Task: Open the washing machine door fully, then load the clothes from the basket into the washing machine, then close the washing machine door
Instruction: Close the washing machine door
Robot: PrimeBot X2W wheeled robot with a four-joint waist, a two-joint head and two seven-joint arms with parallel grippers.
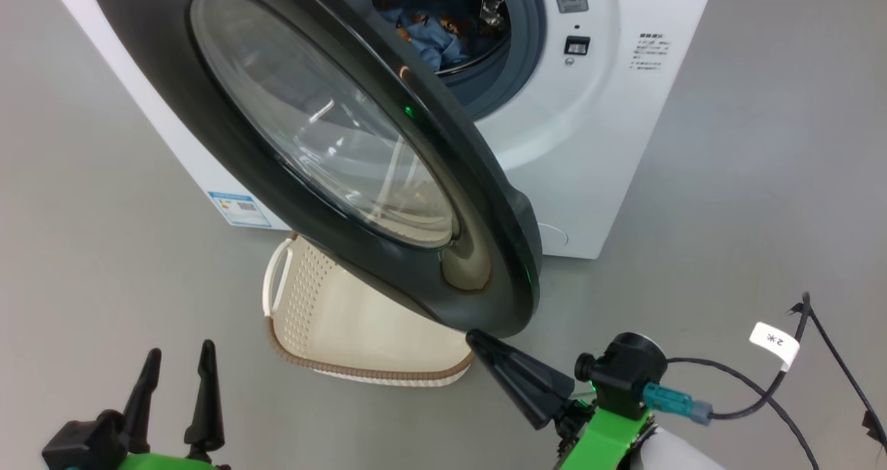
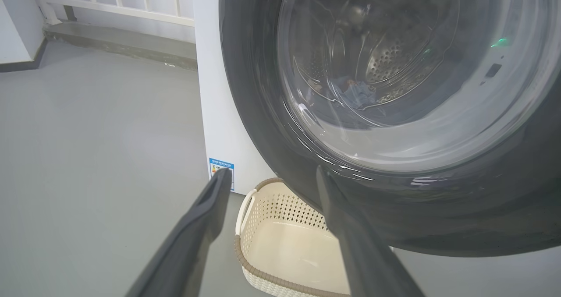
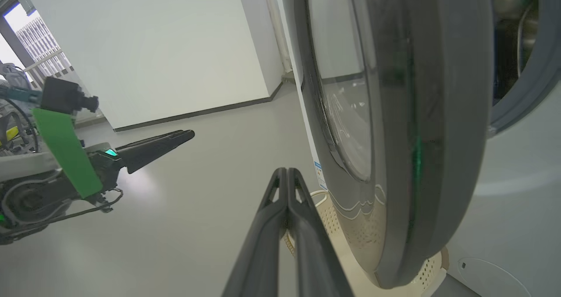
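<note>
Washing machine door (image 1: 326,130): round, with a wide glossy black ring around a bulging clear glass bowl. It hangs from the left side of the washing machine (image 1: 589,144) and stands partly swung out toward the near side, its free edge low over the basket. Clothes (image 1: 429,30): light-blue fabric with orange-brown print, lying in the drum at the far side, seen through the open mouth. Basket (image 1: 374,371): cream, perforated, brown-rimmed, on the floor (image 1: 727,248) just before the machine and under the door; what shows of its inside is bare. Right gripper (image 1: 472,335): fingers pressed together into one point, tip just beside the door's lower near edge; contact cannot be told. Left gripper (image 1: 180,349): fingers spread wide, holding nothing, near left, well apart from the door. Step in hand, by judgement: loading looks done and the door is being closed. The next move calls for a push on the ring's outer face toward the far right, following the hinge arc, until the latch meets the machine front. The tip may slip on the glossy surface.
</note>
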